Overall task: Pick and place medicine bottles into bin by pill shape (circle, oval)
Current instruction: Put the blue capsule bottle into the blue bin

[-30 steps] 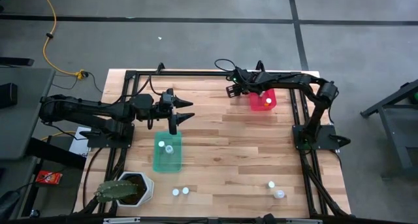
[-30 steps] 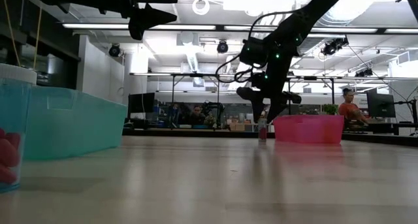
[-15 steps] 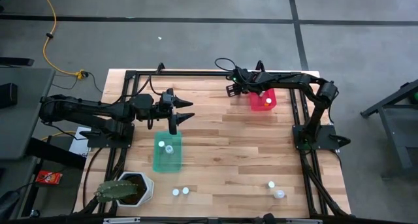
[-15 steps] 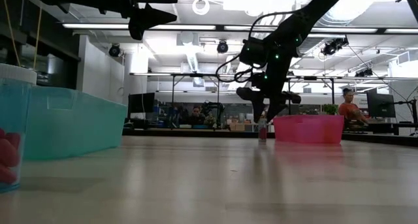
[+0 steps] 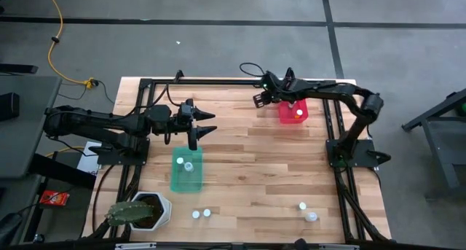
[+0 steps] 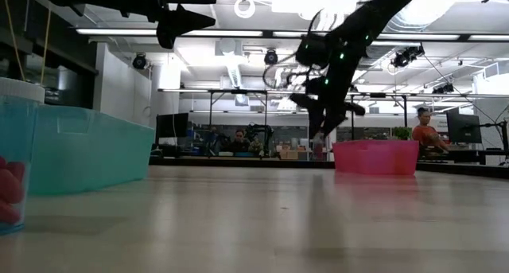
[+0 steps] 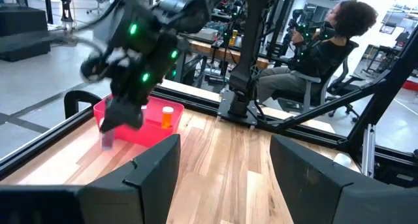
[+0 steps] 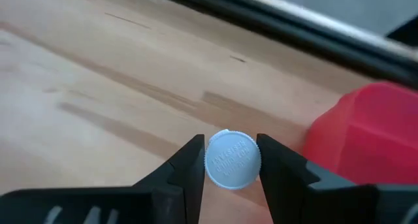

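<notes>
My right gripper (image 5: 271,98) is shut on a small whitish bottle with a white cap (image 8: 233,160), just left of the red bin (image 5: 293,111). In the low view the bottle (image 6: 318,144) hangs under the gripper, off the table. Two bottles lie in the red bin. My left gripper (image 5: 210,124) is open and empty, above the far end of the green bin (image 5: 186,171), which holds two bottles (image 5: 188,166). Two bottles (image 5: 201,213) stand at the near edge on the left and two more bottles (image 5: 307,211) on the right. My right gripper pinches the bottle at its top, just under the white cap (image 8: 233,160), between its two fingers (image 8: 189,165). The fingers come from above, pointing down. The bottle hangs upright below them (image 7: 106,138), clear of the table beside the red bin.
A white hexagonal pot with a green plant (image 5: 142,210) stands at the near left corner. A black frame (image 5: 218,82) runs around the table. In the low view a bottle with red pills (image 6: 12,154) stands close to the camera. People sit in the room beyond the table (image 7: 326,34).
My right gripper has gone up with the bottle, which stood on the table beside the red bin and now hangs clear of it. It has also shifted a little toward the far edge.
</notes>
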`<move>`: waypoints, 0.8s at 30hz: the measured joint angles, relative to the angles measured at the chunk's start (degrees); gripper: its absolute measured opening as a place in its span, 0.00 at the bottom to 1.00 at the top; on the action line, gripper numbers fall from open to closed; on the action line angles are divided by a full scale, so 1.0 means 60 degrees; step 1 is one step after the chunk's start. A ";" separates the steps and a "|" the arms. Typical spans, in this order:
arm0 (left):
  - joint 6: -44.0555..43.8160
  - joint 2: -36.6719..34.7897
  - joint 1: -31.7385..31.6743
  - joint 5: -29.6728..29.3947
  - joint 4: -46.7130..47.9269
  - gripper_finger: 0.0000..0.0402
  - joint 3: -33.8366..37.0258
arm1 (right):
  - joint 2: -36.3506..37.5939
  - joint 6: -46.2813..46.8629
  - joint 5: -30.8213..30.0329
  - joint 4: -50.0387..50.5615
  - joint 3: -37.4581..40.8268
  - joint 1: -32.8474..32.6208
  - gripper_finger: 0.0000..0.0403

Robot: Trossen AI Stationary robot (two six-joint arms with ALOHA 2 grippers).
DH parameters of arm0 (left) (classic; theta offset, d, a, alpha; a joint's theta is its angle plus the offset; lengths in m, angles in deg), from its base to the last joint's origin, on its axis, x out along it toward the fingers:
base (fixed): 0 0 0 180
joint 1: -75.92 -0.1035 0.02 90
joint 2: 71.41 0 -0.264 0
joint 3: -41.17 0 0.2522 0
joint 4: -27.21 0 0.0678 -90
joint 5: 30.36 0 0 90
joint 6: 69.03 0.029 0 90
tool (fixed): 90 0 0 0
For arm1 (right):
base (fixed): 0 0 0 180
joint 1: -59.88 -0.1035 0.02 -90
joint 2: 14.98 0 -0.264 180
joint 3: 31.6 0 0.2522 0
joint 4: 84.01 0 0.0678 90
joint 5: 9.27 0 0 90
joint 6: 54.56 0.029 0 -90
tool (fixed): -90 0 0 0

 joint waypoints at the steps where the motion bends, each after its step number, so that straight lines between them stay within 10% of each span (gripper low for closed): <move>1: 0.0004 0.0000 0.0000 0.0000 0.0000 0.57 0.0000 | 0.0276 -0.0179 0.0108 0.0127 0.0000 -0.0043 0.28; 12: 0.0000 0.0000 0.0000 0.0000 0.0225 0.57 0.0004 | 0.3170 -0.1341 0.2274 -0.0489 0.0000 -0.1877 0.28; 24: -0.1974 0.0348 0.0000 0.0070 0.0155 0.57 0.0004 | 0.2928 -0.1566 0.3107 -0.2868 -0.0004 -0.4024 0.28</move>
